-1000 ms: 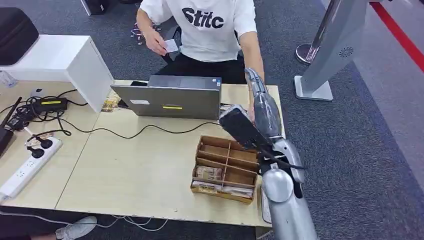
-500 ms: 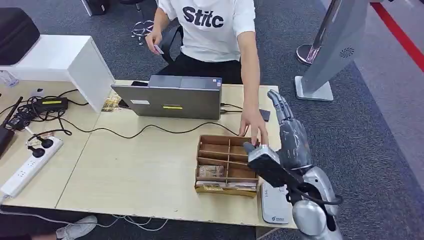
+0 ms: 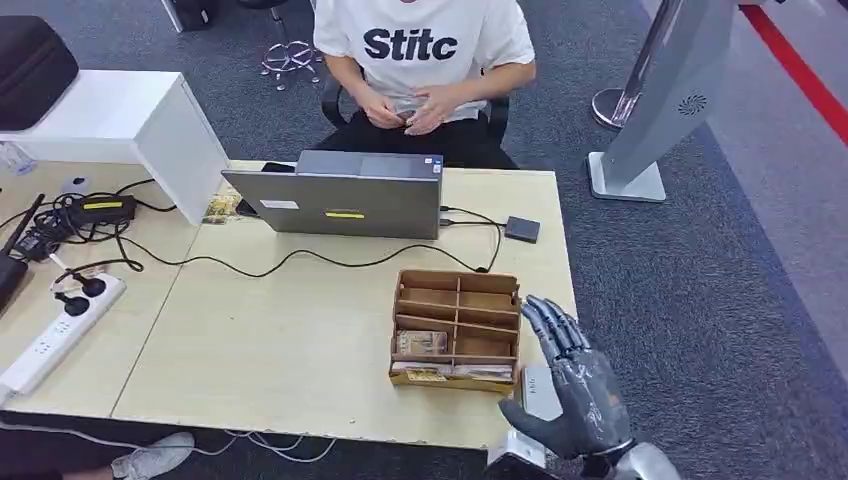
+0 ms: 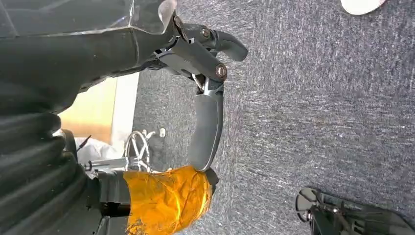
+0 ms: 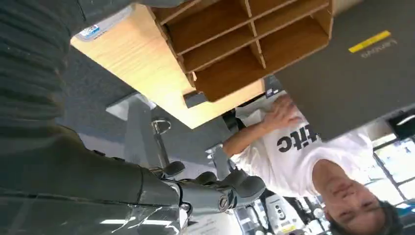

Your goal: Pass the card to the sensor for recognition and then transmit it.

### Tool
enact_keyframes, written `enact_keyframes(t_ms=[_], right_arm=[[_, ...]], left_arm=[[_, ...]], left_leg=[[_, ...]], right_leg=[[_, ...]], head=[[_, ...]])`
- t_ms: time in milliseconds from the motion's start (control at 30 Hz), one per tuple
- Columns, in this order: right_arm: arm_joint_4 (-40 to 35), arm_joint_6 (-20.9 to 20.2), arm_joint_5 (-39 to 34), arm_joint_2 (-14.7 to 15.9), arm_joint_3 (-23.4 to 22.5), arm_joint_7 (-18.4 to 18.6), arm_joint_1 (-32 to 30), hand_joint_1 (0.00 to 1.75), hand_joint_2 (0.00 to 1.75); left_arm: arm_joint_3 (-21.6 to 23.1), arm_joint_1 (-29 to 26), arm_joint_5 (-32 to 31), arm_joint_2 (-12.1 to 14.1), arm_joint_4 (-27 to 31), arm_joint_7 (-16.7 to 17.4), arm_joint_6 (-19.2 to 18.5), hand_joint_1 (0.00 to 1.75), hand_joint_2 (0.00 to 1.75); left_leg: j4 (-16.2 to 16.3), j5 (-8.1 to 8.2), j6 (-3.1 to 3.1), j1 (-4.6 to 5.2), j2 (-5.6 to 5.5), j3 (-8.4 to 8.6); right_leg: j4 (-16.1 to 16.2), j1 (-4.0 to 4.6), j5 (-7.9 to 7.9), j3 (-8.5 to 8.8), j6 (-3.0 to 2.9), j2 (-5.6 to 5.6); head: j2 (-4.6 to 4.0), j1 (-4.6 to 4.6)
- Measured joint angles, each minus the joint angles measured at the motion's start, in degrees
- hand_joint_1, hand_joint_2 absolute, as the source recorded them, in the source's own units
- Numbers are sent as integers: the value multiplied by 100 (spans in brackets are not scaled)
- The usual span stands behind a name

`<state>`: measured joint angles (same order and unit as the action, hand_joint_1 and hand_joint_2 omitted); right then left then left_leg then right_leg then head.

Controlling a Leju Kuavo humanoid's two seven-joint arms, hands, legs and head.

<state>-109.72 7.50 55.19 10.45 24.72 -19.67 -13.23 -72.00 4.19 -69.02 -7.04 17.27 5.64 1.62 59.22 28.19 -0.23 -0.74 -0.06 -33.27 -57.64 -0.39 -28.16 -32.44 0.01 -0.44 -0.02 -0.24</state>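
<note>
The right hand (image 3: 570,385), dark grey with jointed fingers (image 3: 549,322), hangs at the near right corner of the pale wooden table (image 3: 290,340). Its fingers are stretched out and slightly apart, holding nothing. It partly covers the flat white sensor pad (image 3: 538,390) that lies on the table just to the right of the brown wooden divided box (image 3: 455,325). The right wrist view looks up past this hand (image 5: 215,191) at the box's empty compartments (image 5: 235,44) and the table edge, an angle the head view lacks.

The left hand (image 4: 205,98) hangs over grey carpet, its dark fingers (image 4: 205,127) curled with nothing between them; orange tape (image 4: 166,198) wraps the thumb near its tip.

The card is hard to make out: the seated person (image 3: 425,50) holds both hands (image 3: 410,105) together at the lap around something small and pale, too small to identify with certainty.

From the head view, the near compartments of the box hold some cards or papers (image 3: 418,345). Behind it sits an open grey laptop (image 3: 335,195) with a yellow strip on its lid, and a small dark square device (image 3: 522,229) lies on the table to its right. A white power strip (image 3: 60,335) with black cables lies at far left.

Readable writing: "Stitc" in black on the person's white T-shirt. In the right wrist view the laptop lid (image 5: 352,73) bears the word "Lenovo" beside the yellow strip.
</note>
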Motion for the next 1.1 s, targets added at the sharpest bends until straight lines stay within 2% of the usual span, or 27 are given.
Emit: enact_keyframes(t_ms=[233, 433, 533, 633, 933, 1100], right_arm=[[116, 72, 32, 162, 406, 63, 31, 0, 175], [63, 61, -407, 791, 830, 39, 40, 0, 175], [41, 30, -315, 936, 972, 52, 64, 0, 175], [116, -114, -33, 938, 1220, 168, 201, 0, 175], [721, -59, 660, 811, 1674, 826, 573, 0, 175], [892, -37, 752, 734, 1757, 907, 650, 0, 175]], left_arm=[[0, 1, -9, 0, 0, 0, 0, 0, 175], [-2, 4, 2, 15, 0, 0, 0, 0, 175], [-2, 6, -20, 31, 0, 0, -2, 0, 175], [-2, 17, -59, 35, 0, 0, -9, 0, 175], [-2, 29, -94, 37, -2, -2, -13, 0, 175], [-2, 31, -94, 39, 0, -4, -13, 0, 175]], left_leg=[[0, -3, 0, 1, 0, 0], [1, -1, 3, 3, -1, -2], [1, -1, 3, 2, 0, -2], [1, -1, 3, 0, 2, 2], [1, -4, -1, -3, 1, 2], [1, -3, -1, -2, 1, 1]], right_leg=[[-1, 0, 1, 1, -1, 0], [1, -2, 0, 1, 0, -1], [1, -2, 0, 1, 0, 0], [1, -2, 1, 1, 0, 2], [-3, 1, 1, 2, -1, 2], [-3, 0, 1, 2, -1, 2]], head=[[0, -2], [0, 0], [0, 2], [0, -2], [0, 0], [0, 0]])
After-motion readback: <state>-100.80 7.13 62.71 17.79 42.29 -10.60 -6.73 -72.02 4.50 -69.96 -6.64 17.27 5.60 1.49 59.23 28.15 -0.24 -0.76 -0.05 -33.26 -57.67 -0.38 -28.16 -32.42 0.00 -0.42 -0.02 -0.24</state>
